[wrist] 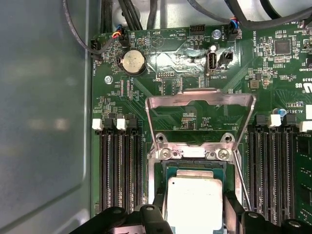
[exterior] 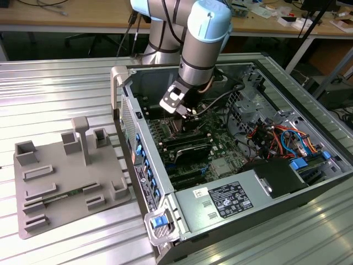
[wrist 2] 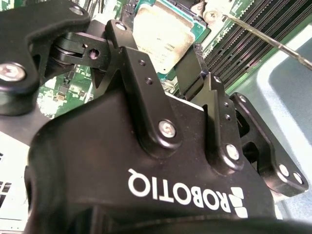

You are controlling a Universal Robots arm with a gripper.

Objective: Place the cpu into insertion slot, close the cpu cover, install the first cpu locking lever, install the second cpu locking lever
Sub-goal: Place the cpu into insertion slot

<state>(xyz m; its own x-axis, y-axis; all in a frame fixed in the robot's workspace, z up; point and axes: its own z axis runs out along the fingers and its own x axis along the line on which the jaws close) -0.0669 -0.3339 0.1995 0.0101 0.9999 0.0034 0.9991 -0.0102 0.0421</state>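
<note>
Gripper (wrist: 194,217) was down inside the open computer case (exterior: 128,105), clenched on the cpu (wrist: 195,200). Its black fingers (wrist: 234,217) pressed the chip's two opposite edges. Cpu was silvery-topped with a green border and sat level at the insertion slot (wrist: 195,166), inside the slot's metal rim; whether it was fully seated could not be told. Cpu cover (wrist: 201,95) stood swung open, its window frame raised over the green motherboard (wrist: 195,44) and hinged at the slot's edge away from the gripper. One thin locking lever (wrist: 242,180) ran along one side of the slot, not latched over the cover. Long black memory slots (wrist: 119,165) flanked the socket on both sides, and a coin cell (wrist: 133,62) lay beyond the cover. In the exterior view the case lay on its side on a ribbed metal tabletop (exterior: 55,94), with a grey fixture tray (exterior: 55,182) just beside it toward the exterior view's left. The arm (exterior: 201,38) came down from above into the case.
</note>
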